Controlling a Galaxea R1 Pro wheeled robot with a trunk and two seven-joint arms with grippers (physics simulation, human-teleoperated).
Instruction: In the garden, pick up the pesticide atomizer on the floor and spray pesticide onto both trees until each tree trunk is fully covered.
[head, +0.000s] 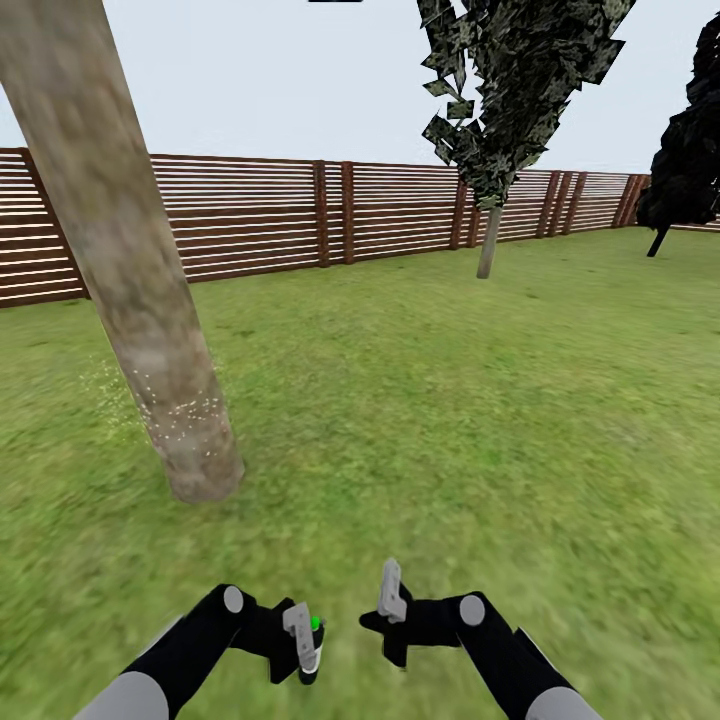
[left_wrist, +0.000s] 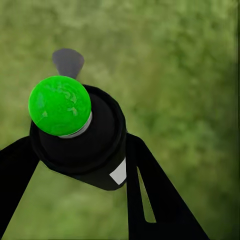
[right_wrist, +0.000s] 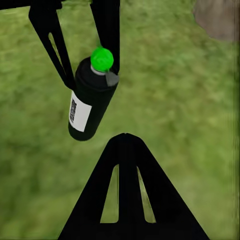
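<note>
My left gripper (head: 301, 640) is shut on the pesticide atomizer (head: 311, 648), a dark cylinder with a white label and a bright green dot on its cap. From the left wrist, the atomizer (left_wrist: 82, 142) sits between both black fingers (left_wrist: 150, 190). The right wrist view has the atomizer (right_wrist: 91, 102) upright over grass. My right gripper (head: 391, 598) is shut and empty beside it, its fingers (right_wrist: 125, 190) pressed together. The near tree trunk (head: 140, 290) leans at the left with pale specks low down. A second tree (head: 488, 240) stands far off by the fence.
A brown slat fence (head: 260, 215) bounds the lawn at the back. A dark cypress-like tree (head: 690, 150) stands at the far right. Open grass (head: 450, 420) stretches between the two trees. The near trunk's base (right_wrist: 217, 17) is close to the arms.
</note>
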